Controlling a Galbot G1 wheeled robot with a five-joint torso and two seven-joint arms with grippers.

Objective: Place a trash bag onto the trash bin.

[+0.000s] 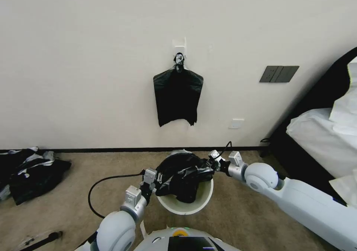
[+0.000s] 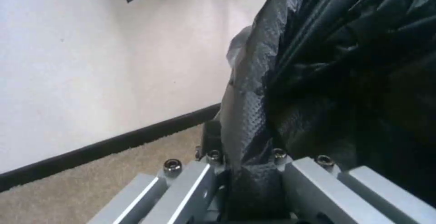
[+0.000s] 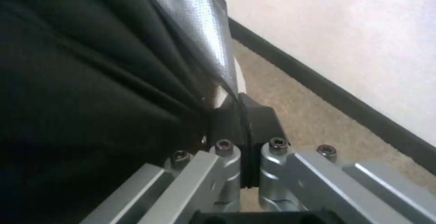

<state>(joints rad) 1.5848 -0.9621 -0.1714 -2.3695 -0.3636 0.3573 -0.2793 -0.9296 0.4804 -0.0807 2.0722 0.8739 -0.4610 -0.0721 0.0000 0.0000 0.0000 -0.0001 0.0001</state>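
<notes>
Head view, lower centre: the trash bag (image 1: 184, 180) hangs bunched over the trash bin (image 1: 186, 204), stretched between the left gripper (image 1: 155, 181) and right gripper (image 1: 212, 165), each clamped on an opposite edge.

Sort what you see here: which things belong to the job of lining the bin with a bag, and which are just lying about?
Belong to the job:
trash bag, bunched over the bin
trash bin on the carpet
left gripper, shut on the bag
right gripper, shut on the bag

Just lying about:
bundle of bags hanging on the wall
heap of black plastic bags on the floor
bed
</notes>
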